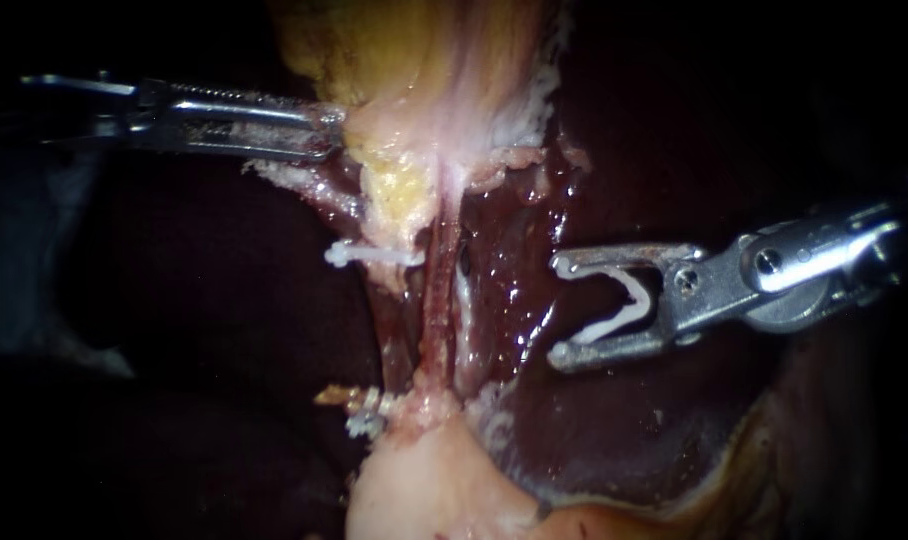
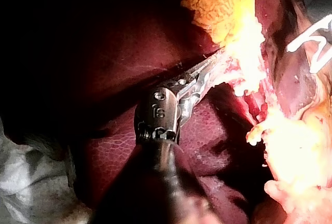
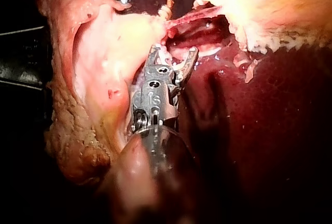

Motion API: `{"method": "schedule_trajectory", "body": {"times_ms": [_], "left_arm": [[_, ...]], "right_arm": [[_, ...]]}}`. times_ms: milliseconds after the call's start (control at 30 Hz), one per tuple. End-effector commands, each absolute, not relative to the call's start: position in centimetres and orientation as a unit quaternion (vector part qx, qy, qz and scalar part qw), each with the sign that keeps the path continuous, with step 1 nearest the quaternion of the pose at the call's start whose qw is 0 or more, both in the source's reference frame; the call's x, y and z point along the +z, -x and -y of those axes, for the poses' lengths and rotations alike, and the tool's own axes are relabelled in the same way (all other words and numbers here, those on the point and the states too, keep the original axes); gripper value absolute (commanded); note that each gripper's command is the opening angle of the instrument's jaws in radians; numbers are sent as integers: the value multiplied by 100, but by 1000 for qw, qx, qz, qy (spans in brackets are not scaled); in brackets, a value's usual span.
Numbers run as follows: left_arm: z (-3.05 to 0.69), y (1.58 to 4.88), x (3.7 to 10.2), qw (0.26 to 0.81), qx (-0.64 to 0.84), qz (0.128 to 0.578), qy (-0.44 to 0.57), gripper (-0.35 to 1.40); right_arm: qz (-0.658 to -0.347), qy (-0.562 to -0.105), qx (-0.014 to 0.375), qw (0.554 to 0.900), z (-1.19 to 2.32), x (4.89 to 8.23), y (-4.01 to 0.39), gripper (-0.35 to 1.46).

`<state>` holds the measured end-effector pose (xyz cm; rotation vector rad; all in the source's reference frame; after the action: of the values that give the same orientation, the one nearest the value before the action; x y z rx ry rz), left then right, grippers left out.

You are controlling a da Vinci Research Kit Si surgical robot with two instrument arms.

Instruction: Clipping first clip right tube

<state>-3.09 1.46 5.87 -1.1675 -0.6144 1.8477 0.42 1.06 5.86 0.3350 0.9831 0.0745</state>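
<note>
Both halves of the pincer [image 1: 558,312] on my right instrument [image 1: 804,255] stand wide. Between them sits a white clip [image 1: 629,305], open like a V and touched by the pincer from two sides, so the pincer is holding the clip and nothing else. It hangs over the dark liver [image 1: 674,440], near the right tube [image 1: 441,295] but apart from it. This tube is thin, reddish and wet, and it runs stretched from the yellow gallbladder [image 1: 414,60] down to the pale lump of tissue below. I judge it soft, slippery and easy to tear; it weighs almost nothing and will bend away if it is pushed from the side. The good place to take it is the bare middle part, with the tube deep in the mouth of the clip and crossing it squarely. Just beside it the left tube [image 1: 399,330] carries three other clips [image 1: 369,254], one high and two low. The pincer of my left instrument [image 1: 326,130] is closed on the edge of the gallbladder
</note>
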Motion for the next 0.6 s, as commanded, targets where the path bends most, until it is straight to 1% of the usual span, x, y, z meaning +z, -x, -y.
{"method": "schedule_trajectory", "body": {"times_ms": [33, 233, 467, 600], "left_arm": [[-147, 307, 585, 422, 737, 247, 466, -35], [-161, 290, 555, 425, 735, 252, 464, -35], [-187, 251, 507, 446, 716, 241, 480, -35], [-189, 244, 503, 447, 716, 237, 481, -35]], "right_arm": [[-470, -160, 36, 867, -106, 586, -43, 50], [-469, -160, 36, 868, -107, 586, -44, 50], [-472, -159, 38, 866, -107, 585, -44, 50], [-479, -158, 42, 863, -109, 584, -45, 50]]}}
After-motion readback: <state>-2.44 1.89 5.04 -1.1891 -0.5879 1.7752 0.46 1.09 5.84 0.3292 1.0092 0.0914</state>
